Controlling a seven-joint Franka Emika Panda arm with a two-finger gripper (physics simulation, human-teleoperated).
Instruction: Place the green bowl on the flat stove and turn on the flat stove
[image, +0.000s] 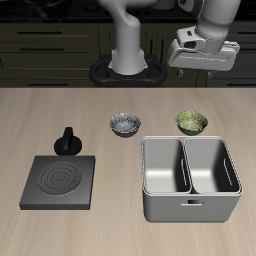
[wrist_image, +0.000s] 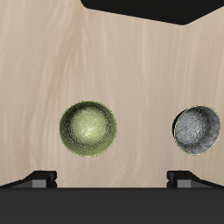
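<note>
The green bowl (image: 191, 122) is sitting on the counter (image: 100, 110) just behind the grey two-compartment tray (image: 191, 177), beside the grey-white bowl (image: 125, 124). The flat stove (image: 60, 181) is lying well apart, nearer the front edge. The gripper (image: 203, 62) is hovering above the green bowl with jaws spread wide, holding nothing.

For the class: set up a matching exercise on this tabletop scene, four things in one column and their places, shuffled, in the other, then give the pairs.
Things
1. small olive-green round bowl
2. small grey-white patterned bowl
3. flat dark grey square stove
4. grey two-compartment metal tray

Places
A. at the table's front edge, beside the tray
B. below the raised gripper
C. behind the tray's corner, towards the table's middle
D. in front of both bowls

Pairs: 1-B, 2-C, 3-A, 4-D
</note>
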